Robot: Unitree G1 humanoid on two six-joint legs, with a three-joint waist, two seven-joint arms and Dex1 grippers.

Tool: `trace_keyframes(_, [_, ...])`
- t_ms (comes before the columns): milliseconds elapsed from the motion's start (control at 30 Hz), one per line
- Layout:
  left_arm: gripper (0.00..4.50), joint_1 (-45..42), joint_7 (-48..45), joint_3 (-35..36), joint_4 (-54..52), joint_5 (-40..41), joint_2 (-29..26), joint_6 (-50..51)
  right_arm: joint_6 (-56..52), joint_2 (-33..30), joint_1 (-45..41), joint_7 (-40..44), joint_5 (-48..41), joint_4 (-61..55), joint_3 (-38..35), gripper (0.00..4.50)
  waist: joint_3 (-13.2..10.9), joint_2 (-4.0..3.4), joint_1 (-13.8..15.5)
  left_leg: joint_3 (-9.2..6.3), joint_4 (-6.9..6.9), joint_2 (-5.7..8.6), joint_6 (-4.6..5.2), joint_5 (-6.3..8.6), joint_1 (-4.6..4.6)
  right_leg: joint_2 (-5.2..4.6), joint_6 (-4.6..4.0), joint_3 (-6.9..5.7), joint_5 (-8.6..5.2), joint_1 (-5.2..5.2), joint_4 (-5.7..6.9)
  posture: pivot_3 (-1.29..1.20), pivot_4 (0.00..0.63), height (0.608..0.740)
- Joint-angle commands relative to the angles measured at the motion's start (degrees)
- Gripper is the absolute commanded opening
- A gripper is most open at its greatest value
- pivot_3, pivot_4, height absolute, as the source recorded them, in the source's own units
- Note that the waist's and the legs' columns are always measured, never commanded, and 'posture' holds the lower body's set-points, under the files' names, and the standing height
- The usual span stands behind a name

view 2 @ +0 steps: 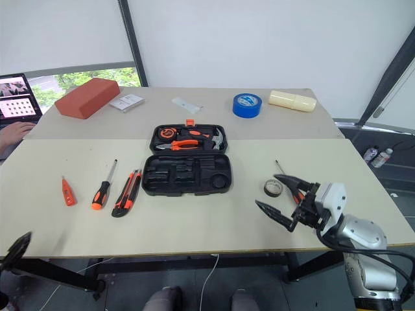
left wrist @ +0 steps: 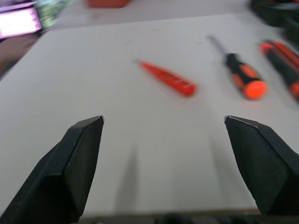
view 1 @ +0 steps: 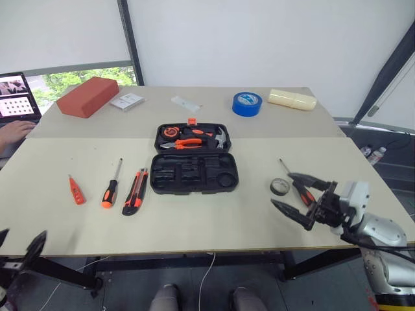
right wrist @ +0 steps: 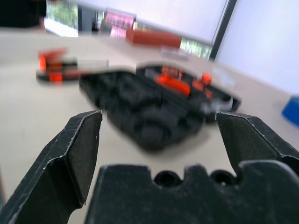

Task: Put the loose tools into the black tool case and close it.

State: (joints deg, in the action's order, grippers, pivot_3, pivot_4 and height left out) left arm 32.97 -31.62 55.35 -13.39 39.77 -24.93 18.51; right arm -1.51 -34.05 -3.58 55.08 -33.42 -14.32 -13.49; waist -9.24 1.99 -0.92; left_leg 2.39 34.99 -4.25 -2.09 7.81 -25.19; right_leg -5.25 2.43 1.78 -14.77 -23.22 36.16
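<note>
The black tool case (view 1: 193, 173) lies open at the table's middle, with pliers, a hammer and a tape measure in its far half. To its left lie a red tester screwdriver (view 1: 76, 190), an orange-and-black screwdriver (view 1: 111, 186) and a utility knife (view 1: 135, 192). At the right sit a small black tape roll (view 1: 279, 187) and a second screwdriver (view 1: 299, 189). My right gripper (view 1: 281, 188) hovers open over that tape roll, pointing toward the case (right wrist: 154, 107). My left gripper (left wrist: 163, 119) is open and empty off the front left edge, facing the tester (left wrist: 168, 79).
Along the far edge stand a red block (view 1: 87, 96), a white packet (view 1: 127, 101), a clear packet (view 1: 186, 102), a blue tape roll (view 1: 247, 103) and a cream cylinder (view 1: 292, 99). A laptop (view 1: 16, 96) and a person's hand (view 1: 14, 131) are at the far left.
</note>
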Motion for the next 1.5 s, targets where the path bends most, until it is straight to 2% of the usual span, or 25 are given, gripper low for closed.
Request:
trace_keyframes(33, [4.43, 2.0, 4.5, 3.5, -3.1, 5.0, -0.1, 5.6, -1.8, 0.4, -1.8, -1.4, -1.8, -4.3, 0.8, 4.5, 0.1, 0.14, 0.3, 0.0, 0.02, 0.0, -0.01, 0.01, 0.01, -0.01, 0.0, -0.01, 0.0, -0.03, 0.0, 0.0, 0.15, 0.74])
trace_keyframes(267, [4.43, 0.2, 9.4, 2.4, -9.7, 15.2, -8.3, 20.1, -3.5, 0.0, -4.3, -0.3, -1.7, -4.7, 3.0, 4.5, 0.3, 0.53, 0.9, 0.0, 0.06, -0.02, -0.06, 0.03, 0.01, -0.08, -0.09, -0.05, 0.04, -0.03, -0.06, 0.0, 0.15, 0.74])
trace_keyframes(367, [4.43, -9.3, 18.1, -4.2, -12.1, 19.6, -17.1, 31.1, -3.5, -0.5, -5.1, 0.6, -1.6, -4.0, 3.0, 4.5, 0.3, 0.45, 1.2, 0.02, 0.05, -0.03, -0.06, 0.04, 0.01, -0.11, -0.15, -0.06, 0.08, -0.02, -0.07, 0.0, 0.15, 0.74])
trace_keyframes(500, [4.43, -23.4, 28.4, -14.1, -10.3, 21.9, -22.4, 42.1, -3.6, -0.7, -5.7, 1.8, -1.5, -4.0, 3.5, 4.5, 0.3, 0.43, 1.4, 0.04, 0.02, -0.05, -0.06, 0.04, 0.01, -0.06, -0.22, -0.11, 0.14, -0.04, -0.04, 0.0, 0.15, 0.74])
trace_keyframes(633, [4.43, -36.0, 34.1, -22.1, -5.3, 19.5, -21.7, 47.1, -3.7, -0.9, -5.6, 3.0, -1.5, -4.3, 3.9, 4.5, 0.4, 0.47, 0.8, 0.05, 0.02, -0.05, 0.01, -0.01, -0.02, 0.06, -0.37, -0.04, 0.4, 0.14, 0.03, 0.0, 0.15, 0.74])
trace_keyframes(667, [4.43, -38.4, 34.9, -23.4, -3.7, 18.8, -21.0, 47.7, -3.7, -0.9, -5.5, 3.1, -1.6, -4.4, 3.8, 4.5, 0.4, 0.47, 0.7, 0.04, -0.03, -0.07, 0.24, -0.15, -0.03, 0.12, -0.06, -0.04, 0.54, 0.09, 0.07, 0.0, 0.15, 0.74])
trace_keyframes(900, [4.43, -49.0, 34.7, -31.8, 4.7, 11.7, -17.6, 48.7, -2.1, -0.7, -2.8, 4.8, -1.3, -4.1, 2.8, 4.5, 0.4, 0.48, 0.7, 0.01, -0.22, -0.14, 0.41, -0.26, -0.03, 0.31, -0.06, 0.03, 0.45, 0.05, 0.05, 0.0, 0.15, 0.74])
trace_keyframes(1000, [3.74, -50.4, 33.4, -34.5, 6.7, 9.0, -16.3, 48.7, -0.8, -0.3, -1.5, 5.5, -1.1, -3.5, 2.3, 4.5, 0.4, 0.49, 0.8, 0.02, -0.15, -0.13, 0.33, -0.21, -0.05, 0.31, -0.02, 0.07, 0.47, 0.06, 0.03, 0.0, 0.15, 0.74])
trace_keyframes(1200, [1.47, -49.8, 30.6, -34.8, 7.4, 6.0, -15.3, 49.3, 1.9, 0.1, 0.0, 7.4, -0.7, -1.1, 2.3, 4.5, 0.4, 0.48, 0.9, 0.03, -0.03, -0.13, 0.14, -0.09, -0.03, 0.3, 0.01, 0.09, 0.54, 0.08, 0.06, 0.0, 0.15, 0.74])
trace_keyframes(1267, [0.89, -49.2, 29.5, -33.4, 7.0, 4.9, -15.7, 47.8, 2.3, 0.0, 0.1, 7.7, -0.8, -0.9, 2.4, 4.5, 0.4, 0.48, 0.9, 0.03, -0.02, -0.13, 0.1, -0.07, -0.03, 0.3, 0.0, 0.1, 0.55, 0.09, 0.05, 0.0, 0.15, 0.74])
trace_keyframes(1400, [0.88, -47.2, 23.3, -28.7, 5.8, 4.9, -17.5, 43.9, 2.1, -0.5, -0.1, 7.5, -1.2, -1.0, 1.7, 4.5, 0.4, 0.49, 0.5, 0.03, -0.03, -0.14, 0.11, -0.08, -0.02, 0.3, -0.02, 0.1, 0.56, 0.05, 0.07, 0.0, 0.15, 0.74])
trace_keyframes(1500, [0.88, -45.7, 9.0, -30.1, 2.9, 1.3, -20.5, 29.3, 1.8, -1.0, -0.4, 6.8, -1.6, -0.6, 0.2, 4.5, 0.4, 0.5, 0.5, 0.03, -0.08, -0.14, 0.1, -0.07, -0.03, 0.3, -0.04, 0.1, 0.55, 0.02, 0.06, 0.0, 0.15, 0.74])
